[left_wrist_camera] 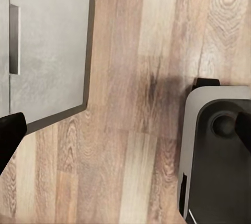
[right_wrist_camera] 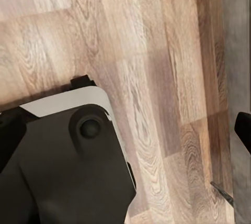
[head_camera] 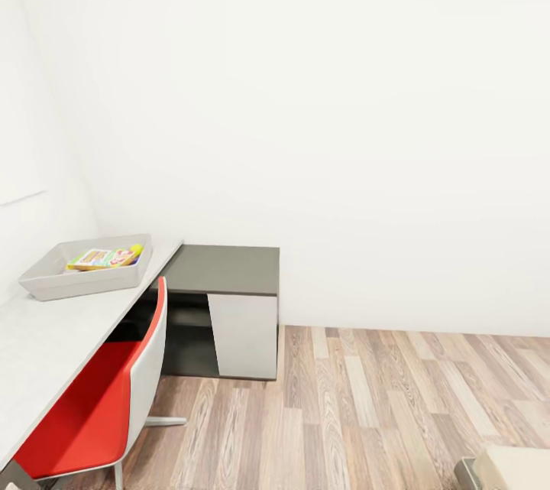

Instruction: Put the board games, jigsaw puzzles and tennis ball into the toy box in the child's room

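Over at the far left of the head view: toy box [head_camera: 53,276] sitting on the white table [head_camera: 46,345], right near the wall. Already got a colourful flat game box [head_camera: 103,257] lying inside, maybe more under it, hard to tell. Red chair [head_camera: 92,406] tucked in at the table, dark-grey unit [head_camera: 225,270] just past the end.

Left gripper [left_wrist_camera: 125,130] and right gripper [right_wrist_camera: 125,130] both pointing down at bare wood floor [head_camera: 367,413], fingertips spread wide apart, clamped on nothing. Toy box nowhere near either.
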{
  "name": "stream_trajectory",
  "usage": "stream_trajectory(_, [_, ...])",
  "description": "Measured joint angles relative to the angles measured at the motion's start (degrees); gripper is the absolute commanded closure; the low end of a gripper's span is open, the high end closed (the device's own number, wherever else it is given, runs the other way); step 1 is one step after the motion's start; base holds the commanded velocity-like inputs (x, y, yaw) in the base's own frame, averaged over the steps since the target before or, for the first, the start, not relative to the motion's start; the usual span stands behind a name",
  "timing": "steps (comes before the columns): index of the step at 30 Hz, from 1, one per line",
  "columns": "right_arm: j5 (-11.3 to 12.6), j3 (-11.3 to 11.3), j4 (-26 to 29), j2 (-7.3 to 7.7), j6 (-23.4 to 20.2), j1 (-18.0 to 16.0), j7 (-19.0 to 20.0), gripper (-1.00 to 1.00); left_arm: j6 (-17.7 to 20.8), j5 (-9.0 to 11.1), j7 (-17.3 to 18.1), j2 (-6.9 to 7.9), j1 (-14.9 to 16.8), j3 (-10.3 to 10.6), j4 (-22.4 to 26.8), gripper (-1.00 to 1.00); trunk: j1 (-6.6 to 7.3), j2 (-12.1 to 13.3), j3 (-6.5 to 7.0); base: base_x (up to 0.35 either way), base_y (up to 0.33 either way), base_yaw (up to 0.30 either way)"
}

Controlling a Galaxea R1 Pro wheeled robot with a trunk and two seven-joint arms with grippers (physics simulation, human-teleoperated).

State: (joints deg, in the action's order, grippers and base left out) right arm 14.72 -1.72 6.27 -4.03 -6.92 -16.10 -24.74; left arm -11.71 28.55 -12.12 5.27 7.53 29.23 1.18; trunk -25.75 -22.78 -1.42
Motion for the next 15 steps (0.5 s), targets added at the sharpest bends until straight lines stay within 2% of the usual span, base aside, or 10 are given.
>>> stream_trajectory(7, [0.03, 0.01, 0.00, 0.74, 1.61, 0.60, 0.06, -1.00, -0.07, 0.16, 0.46, -0.12, 0.00, -0.11, 0.09, -1.00, 0.00, 0.00, -0.66, 0.000, 0.000, 0.000])
stream_trajectory(11, [0.03, 0.00, 0.02, 1.66, 3.71, 1.68, 0.27, -1.00, -0.07, 0.32, 0.59, -0.47, 0.00, -0.17, 0.09, -1.00, 0.00, 0.00, -1.04, 0.000, 0.000, 0.000])
stream_trajectory(15, [-0.04, 0.02, -0.64, 2.45, 5.54, 2.84, 4.89, -1.00, -0.07, 0.38, 0.61, -1.56, 0.00, -0.18, 0.02, -1.00, 0.00, -0.01, -1.43, 0.000, 0.000, 0.000])
